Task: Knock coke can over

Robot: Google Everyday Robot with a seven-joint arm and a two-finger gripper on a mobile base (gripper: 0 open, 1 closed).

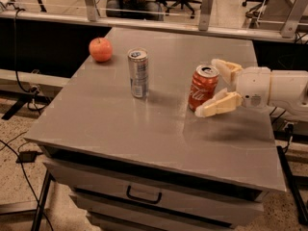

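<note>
The coke can point(202, 86) stands on the table point(144, 129), right of centre in the camera's view, and it is upright. The pincer point(210, 88) is spread wide around it. One finger is behind the can's rim and the other low at its base on the near side, seemingly touching. The can is not gripped.

To topple it cleanly, I judge the push should land high on the can, sweeping sideways rather than closing on it. A low shove would only slide it.

The slim silver can point(138, 73) stands well apart from the coke can on its far side from the arm, and the apple point(100, 49) is beyond that. A fall that way should miss both.
</note>
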